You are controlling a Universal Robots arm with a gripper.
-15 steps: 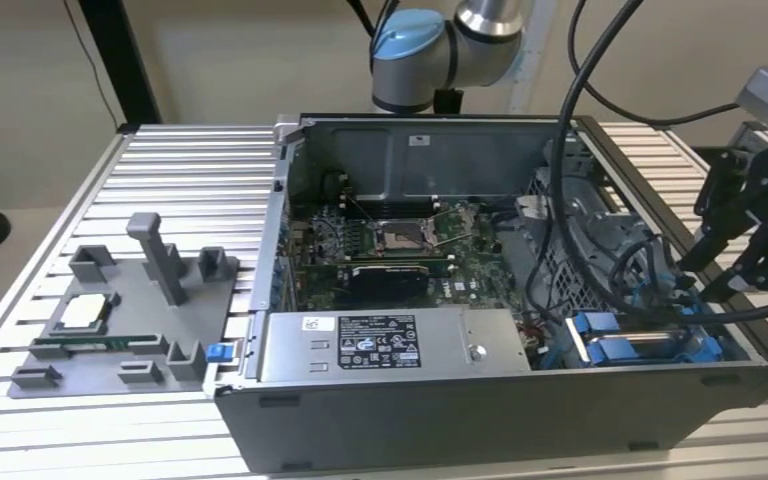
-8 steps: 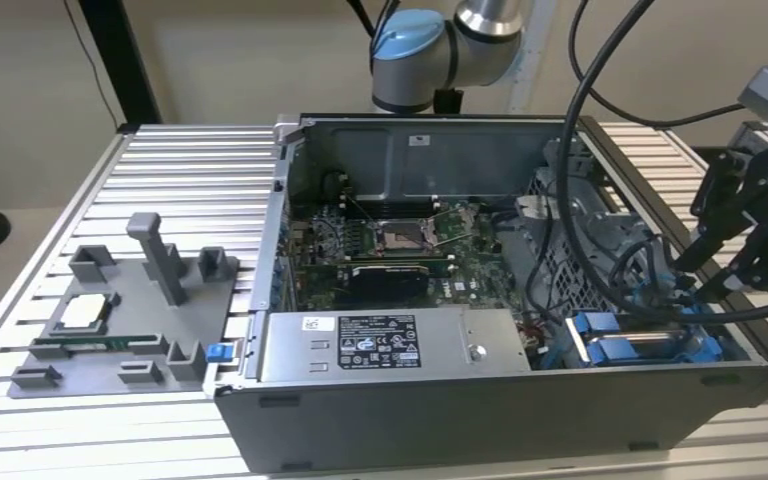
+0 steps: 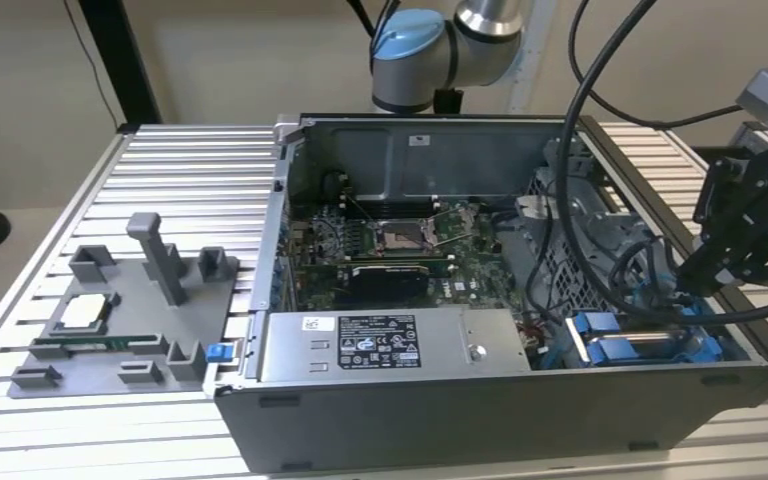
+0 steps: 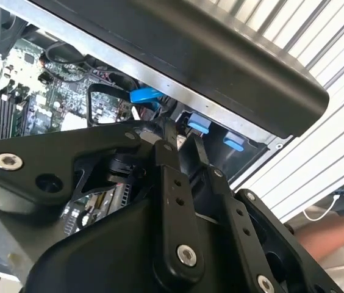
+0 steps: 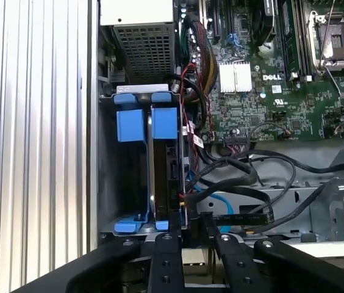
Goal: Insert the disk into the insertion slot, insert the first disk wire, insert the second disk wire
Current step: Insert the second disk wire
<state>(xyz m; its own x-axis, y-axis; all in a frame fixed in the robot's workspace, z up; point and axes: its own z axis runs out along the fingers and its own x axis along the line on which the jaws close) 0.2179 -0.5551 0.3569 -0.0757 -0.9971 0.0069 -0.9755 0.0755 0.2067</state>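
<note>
Gripper (image 3: pixel 695 280) is down inside the open computer case (image 3: pixel 491 410), at the corner with the drive bay. In the first wrist view the disk (image 5: pixel 163 177) is directly ahead of the gripper (image 5: pixel 193 229). It stands on edge in the slot (image 5: pixel 129 125), blue frame against the blue rails. It looks fully seated, so I judge step one done.

The gripper tip sits just short of the disk's near end; touching or not, cannot tell. The gripper is open, but cannot tell if it is holding something, since the space between its fingertips is lost in dark clutter in both wrist views.

A flat black cable (image 5: pixel 242 215) lies just beside the gripper and a blue cable (image 5: pixel 221 204) loops just past it. Thick black cables (image 5: pixel 263 177) cross farther ahead, toward the motherboard (image 5: pixel 269 91).

Step in hand, my call: first disk wire, with the gripper at the disk's connector end. No plug is clearly seen seated in the disk.

The step calls for a plug lined square with the disk's port and pushed straight along the disk's length. Room is tight between the bay wall and the cable bundle, so snagging a loop is the risk.

Far across the case from the gripper is a silver power box (image 3: pixel 384 345). The case sits on a ribbed metal table (image 3: pixel 184 180).
</note>
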